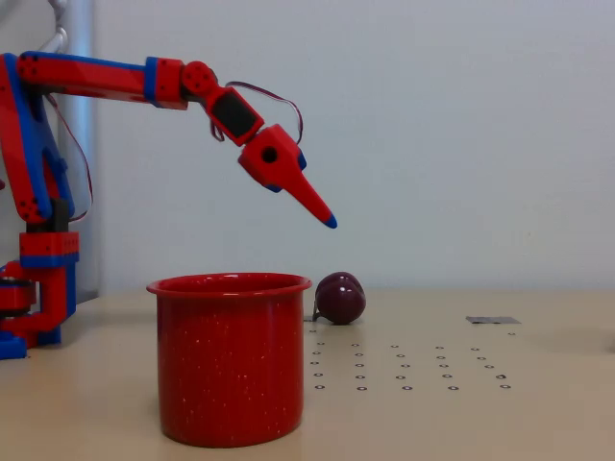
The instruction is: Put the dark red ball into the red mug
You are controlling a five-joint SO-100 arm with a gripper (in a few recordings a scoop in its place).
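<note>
The red mug (231, 357) stands upright on the table near the front, bright red with white speckles. Behind and just to the right of its rim, the dark red ball (340, 297) rests on the table. My red-and-blue gripper (327, 220) hangs in the air above the ball, pointing down and to the right, well clear of both ball and mug. Seen side-on, its fingers line up as one tapering point with nothing visibly held, so whether they are open or shut is unclear.
The arm's base (38, 288) stands at the left edge of the table. A small grey flat piece (492, 320) lies at the right. Rows of small holes (404, 370) dot the tabletop right of the mug.
</note>
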